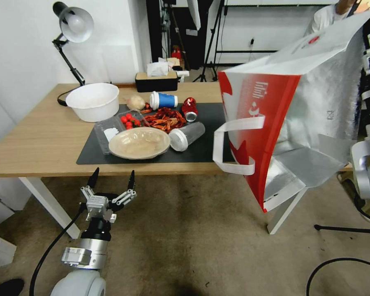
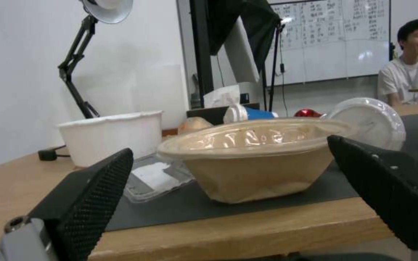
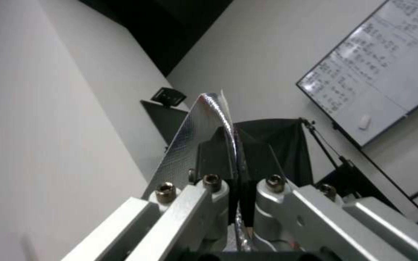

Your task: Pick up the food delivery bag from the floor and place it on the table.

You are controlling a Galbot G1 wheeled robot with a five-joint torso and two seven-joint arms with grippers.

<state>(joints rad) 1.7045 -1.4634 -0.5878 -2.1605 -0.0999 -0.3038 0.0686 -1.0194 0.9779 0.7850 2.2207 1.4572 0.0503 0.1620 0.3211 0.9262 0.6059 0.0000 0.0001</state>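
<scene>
Bag: we see the food delivery bag [image 1: 275,123] up in the air at the right end of the bench [image 1: 41,139], tilted, its red side panel facing us and the silver foil lining showing through the open mouth.
Bag height: its lowest corner hangs below the bench edge, well clear of the floor [image 1: 193,246].
Strap: one white strap handle [image 1: 230,146] loops loose off the red panel, over the near right part of the dark mat [image 1: 201,152].
Right end effector: in the right wrist view we have the right end effector [image 3: 236,152] pinched tight on a foil-lined edge of the bag, fingers pressed flat with the sheet between them.
Left end effector: the left end effector [image 1: 112,179] sits low on the left, just near of the bench edge, fingers spread wide and holding nothing.
Left wrist view: both black fingertips [image 2: 98,192] frame the tan bowl [image 2: 257,159] on the mat.
Bench load: white tub [image 1: 93,101], tomatoes [image 1: 129,120], blue cup [image 1: 163,100], red can [image 1: 189,108] and desk lamp [image 1: 72,28] crowd the far left and middle.
</scene>
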